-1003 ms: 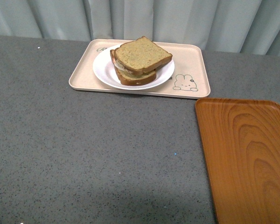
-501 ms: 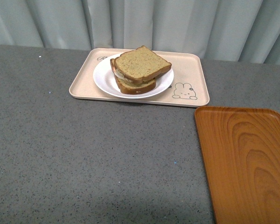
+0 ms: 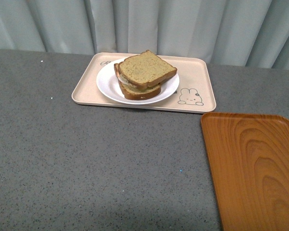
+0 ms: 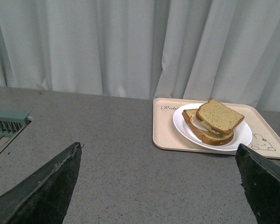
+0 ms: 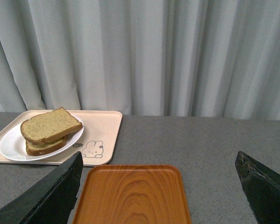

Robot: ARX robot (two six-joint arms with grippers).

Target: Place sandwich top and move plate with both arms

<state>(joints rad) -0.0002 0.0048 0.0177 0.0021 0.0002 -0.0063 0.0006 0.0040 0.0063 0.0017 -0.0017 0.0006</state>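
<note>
Neither arm showed in the front view. In each wrist view the two black fingers stood far apart at the frame's lower corners: the left pincer [image 4: 161, 186] was spread wide and held nothing, and the right pincer [image 5: 161, 189] likewise, both hanging above the grey worktop [image 3: 101, 159].

The sandwich top [image 3: 147, 68] lay on the lower slice, slightly askew, on the plate [image 3: 108, 82]. The plate sat in the left part of the beige tray [image 3: 197, 72], far on the worktop by the curtain [image 3: 183, 24]. The tray bore a rabbit drawing [image 3: 191, 96] and, in the left wrist view, a word beginning "Rab" [image 4: 168, 108].

The orange tray [image 3: 253, 168] lay near right, its far edge just beside the beige tray. Bare worktop stretched left and near.
</note>
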